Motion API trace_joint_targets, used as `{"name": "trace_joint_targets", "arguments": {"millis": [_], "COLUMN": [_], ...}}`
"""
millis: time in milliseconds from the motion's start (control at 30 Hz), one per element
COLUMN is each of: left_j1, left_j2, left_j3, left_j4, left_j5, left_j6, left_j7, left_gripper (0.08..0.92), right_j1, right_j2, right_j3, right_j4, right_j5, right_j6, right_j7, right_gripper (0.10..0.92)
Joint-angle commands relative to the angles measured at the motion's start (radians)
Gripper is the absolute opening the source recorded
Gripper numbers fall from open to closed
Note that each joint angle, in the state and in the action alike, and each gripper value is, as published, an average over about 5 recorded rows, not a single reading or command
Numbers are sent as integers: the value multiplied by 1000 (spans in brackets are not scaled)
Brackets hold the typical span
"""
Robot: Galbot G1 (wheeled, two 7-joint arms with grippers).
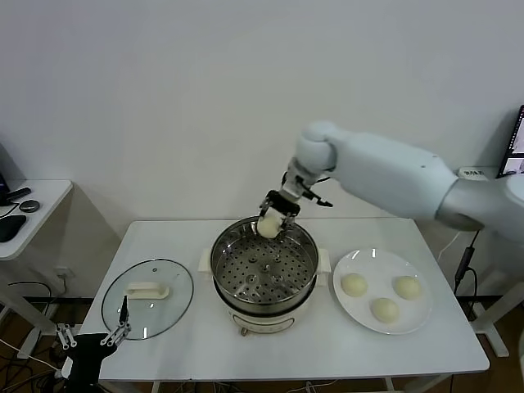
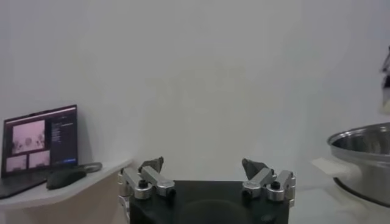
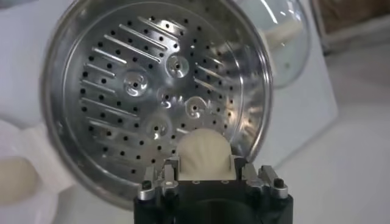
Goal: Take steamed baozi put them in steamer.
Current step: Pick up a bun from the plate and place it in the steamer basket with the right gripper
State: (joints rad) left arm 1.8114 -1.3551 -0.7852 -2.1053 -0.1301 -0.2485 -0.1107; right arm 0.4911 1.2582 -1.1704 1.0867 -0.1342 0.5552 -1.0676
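Note:
My right gripper [image 1: 272,219] is shut on a cream-white baozi [image 1: 268,226] and holds it over the far rim of the steel steamer [image 1: 221,262]. In the right wrist view the baozi [image 3: 205,152] sits between the fingers [image 3: 171,170] above the perforated steamer bottom [image 3: 122,122], which holds nothing. Three baozi [image 1: 354,284] [image 1: 407,286] [image 1: 384,309] lie on the white plate [image 1: 352,315] to the right of the steamer. My left gripper [image 1: 92,336] is open and parked above the table's front left corner; its own view shows it [image 2: 206,176] empty.
A glass lid [image 1: 147,309] with a white handle lies on the table left of the steamer. The steamer stands on a white cooker base [image 1: 246,323]. A side table [image 1: 33,205] with a laptop [image 2: 38,149] and mouse stands at far left.

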Motion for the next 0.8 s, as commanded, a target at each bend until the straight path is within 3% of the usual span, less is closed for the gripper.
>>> {"name": "trace_joint_targets", "arguments": {"millis": [33, 533, 800], "left_j1": [1, -2, -1], "left_j2": [-4, -13, -17], "left_j3": [-6, 1, 1], "left_j4": [1, 8, 9], "left_j5": [-1, -3, -9], "left_j6": [-1, -4, -8], "left_j7": [0, -1, -2], "left_gripper": [823, 823, 823], "right_j1": [-51, -123, -51], "right_j2": [82, 125, 75], "right_j3": [-14, 32, 21], "right_j4": [-65, -164, -82], "right_j5": [-228, -311, -203], "right_j6": [159, 226, 186], "right_j7": [35, 97, 116], "right_gripper": [539, 556, 740]}}
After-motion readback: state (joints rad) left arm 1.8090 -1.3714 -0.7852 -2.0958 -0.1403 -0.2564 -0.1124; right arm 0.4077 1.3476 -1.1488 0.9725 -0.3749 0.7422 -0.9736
